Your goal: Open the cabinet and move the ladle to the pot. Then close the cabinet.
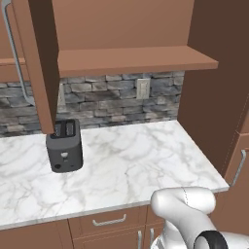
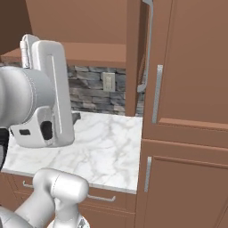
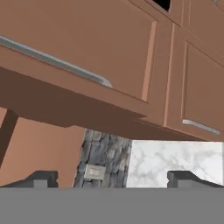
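Note:
The cabinet [image 1: 131, 61] on the wall stands open, and the part of its shelf that I see is bare. Its left door [image 1: 39, 63] has swung out toward me, the silver bar handle [image 1: 14, 53] on its outer face. From the right side its open right door [image 2: 133, 58] shows edge-on with its handle [image 2: 149, 44]. In the rolled hand view the door [image 3: 96, 39] and its handle [image 3: 57, 61] lie close ahead. My gripper [image 3: 113, 180] is open, with nothing between its fingertips [image 3: 41, 178]. The ladle and the pot are out of view.
A dark toaster [image 1: 64, 146] stands on the white marble counter [image 1: 136, 165] under the open left door. A wall outlet [image 1: 143, 88] sits on the stone backsplash. A tall brown cabinet [image 2: 187, 111] borders the counter on the right. Drawers [image 1: 109, 221] run below the counter.

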